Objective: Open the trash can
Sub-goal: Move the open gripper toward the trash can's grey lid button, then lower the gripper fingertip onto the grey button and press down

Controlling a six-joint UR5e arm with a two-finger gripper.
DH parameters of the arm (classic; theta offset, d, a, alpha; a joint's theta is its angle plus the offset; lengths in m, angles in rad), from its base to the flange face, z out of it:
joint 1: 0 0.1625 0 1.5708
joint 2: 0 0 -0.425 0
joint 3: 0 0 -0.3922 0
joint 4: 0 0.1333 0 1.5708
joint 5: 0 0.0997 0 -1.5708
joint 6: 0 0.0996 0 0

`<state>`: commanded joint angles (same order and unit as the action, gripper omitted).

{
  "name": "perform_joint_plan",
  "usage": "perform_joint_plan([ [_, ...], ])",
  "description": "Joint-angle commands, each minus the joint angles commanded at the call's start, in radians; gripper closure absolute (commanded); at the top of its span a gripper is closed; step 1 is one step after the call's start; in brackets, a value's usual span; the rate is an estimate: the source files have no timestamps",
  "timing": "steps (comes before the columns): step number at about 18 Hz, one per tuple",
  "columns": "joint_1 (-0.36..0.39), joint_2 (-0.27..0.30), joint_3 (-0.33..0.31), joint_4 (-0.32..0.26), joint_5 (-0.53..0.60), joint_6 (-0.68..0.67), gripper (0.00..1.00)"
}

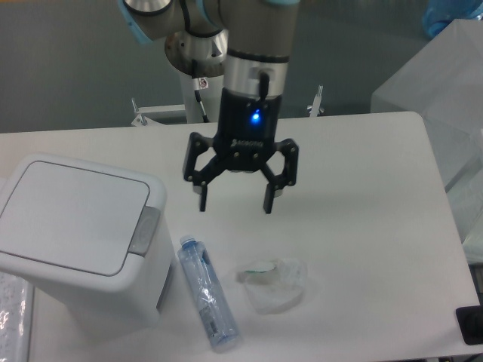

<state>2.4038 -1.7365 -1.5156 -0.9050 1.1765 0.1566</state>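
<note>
Tool (235,204): hangs above the bench with both black fingers pointing down and spread wide apart, nothing between them; a blue light glows on its body.
Trash can (79,237): left of the tool and lower in the view, well apart from it, standing on the bench; a large boxy white bin with rounded corners.
Lid (72,215): flat and closed, lying flush in the top of the trash can.
Push-button (143,231): a grey strip on the rim of the trash can, on the side that faces the tool; the tool is not touching it.
Bottle (207,292): clear plastic with a blue cap, lying on its side on the bench, below the tool's left fingertip in the view and just beside the trash can.
Crumpled wrapper (273,282): a whitish, translucent crumple on the bench, below the tool's right fingertip in the view, near the bottle but apart from it.
Bench (362,219): white, with rounded corners, carrying all of these things.
Arm base (202,53): a silver and white column behind the tool, at the far edge of the bench.
</note>
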Motion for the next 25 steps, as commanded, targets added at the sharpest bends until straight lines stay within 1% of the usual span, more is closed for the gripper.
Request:
perform_joint_plan([
  [3,-0.023,-0.014,0.008,0.002,0.002,-0.014,0.00],
  [10,-0.046,-0.035,0.005,0.009,0.003,-0.016,0.00],
  [25,-0.066,-0.046,-0.008,0.017,0.003,-0.017,0.00],
])
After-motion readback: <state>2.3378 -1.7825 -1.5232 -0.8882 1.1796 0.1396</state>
